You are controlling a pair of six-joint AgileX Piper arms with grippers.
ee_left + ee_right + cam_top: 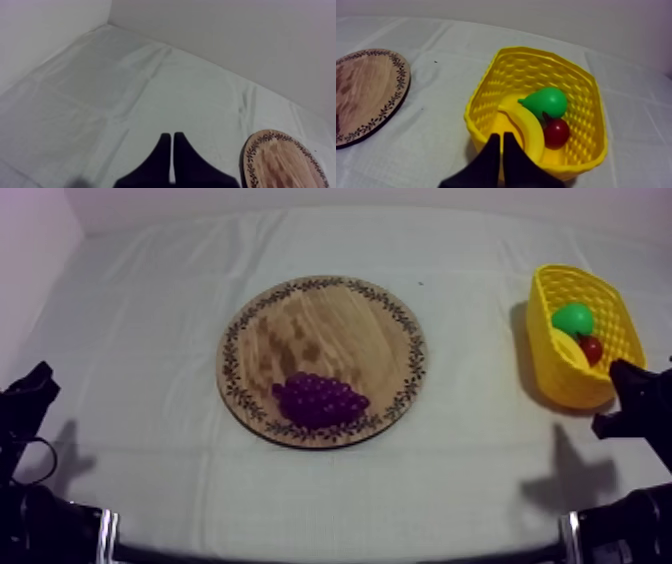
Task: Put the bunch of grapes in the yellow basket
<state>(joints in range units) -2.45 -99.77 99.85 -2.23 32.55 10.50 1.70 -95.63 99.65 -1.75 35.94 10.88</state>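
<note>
Purple grapes (320,399) lie on the board (322,318), on its near part just inside the patterned rim, touching the wood. The board sits flat on the cloth (150,308) at mid-table.

Well right of the board, and apart from it, stands the basket (556,286). It holds a green pear (573,318), a banana (568,348) and a small red fruit (592,349). The pear lies farthest back, the banana along the wall nearest the board, and the red fruit beside both.

The left gripper (172,137) is well above bare cloth, left of the board and well apart from the grapes. Its two fingers lie together in a narrow wedge with nothing between them.

The right gripper (499,136) is right of the board, at the basket's near rim just by the banana. Its fingers are likewise pressed together and empty.
</note>
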